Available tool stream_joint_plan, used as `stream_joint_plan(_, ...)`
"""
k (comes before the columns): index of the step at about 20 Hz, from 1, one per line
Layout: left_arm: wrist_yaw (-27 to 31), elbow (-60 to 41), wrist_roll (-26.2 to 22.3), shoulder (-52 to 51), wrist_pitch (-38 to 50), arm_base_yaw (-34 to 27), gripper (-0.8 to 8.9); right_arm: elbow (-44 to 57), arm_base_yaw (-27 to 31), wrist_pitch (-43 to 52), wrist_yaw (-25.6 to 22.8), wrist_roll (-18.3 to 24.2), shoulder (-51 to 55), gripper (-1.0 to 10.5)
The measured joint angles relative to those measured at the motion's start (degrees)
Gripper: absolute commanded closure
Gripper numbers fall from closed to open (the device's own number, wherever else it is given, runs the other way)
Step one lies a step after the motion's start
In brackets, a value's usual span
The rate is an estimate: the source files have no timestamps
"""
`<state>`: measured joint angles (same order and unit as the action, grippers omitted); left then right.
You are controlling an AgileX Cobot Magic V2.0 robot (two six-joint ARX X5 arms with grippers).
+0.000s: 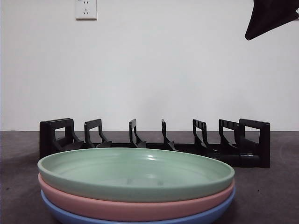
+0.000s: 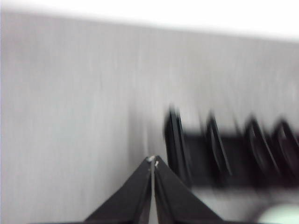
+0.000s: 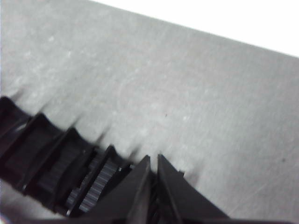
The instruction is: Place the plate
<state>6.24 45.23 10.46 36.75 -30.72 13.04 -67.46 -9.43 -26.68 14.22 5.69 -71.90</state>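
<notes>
A green plate lies on top of a pink plate and a blue plate, stacked at the front of the table. Behind them stands a black slotted rack with nothing in its slots. In the blurred left wrist view, my left gripper is shut and holds nothing. It hangs over the table beside the rack, with a pale green plate edge at the corner. My right gripper is shut on nothing, above one end of the rack. A black arm tip shows at the top right.
The dark grey table runs back to a white wall with a power outlet. The rack spans most of the table's width behind the plates.
</notes>
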Motion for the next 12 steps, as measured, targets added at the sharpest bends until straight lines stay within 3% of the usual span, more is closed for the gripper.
stream_joint_plan(4, 0.0, -24.6, -4.8, -15.1, 20.2, -5.1, 8.06, 0.0, 0.0, 0.8, 0.0, 0.0, 0.0, 9.2)
stream_joint_plan(8, 0.0, -40.1, -6.1, -29.0, 21.5, -6.8, 8.06, 0.0, 0.0, 0.8, 0.0, 0.0, 0.0, 9.2)
stream_joint_plan(12, -0.1, -43.4, -6.2, -36.1, 21.1, -6.8, 8.06, 0.0, 0.0, 0.8, 0.0, 0.0, 0.0, 9.2)
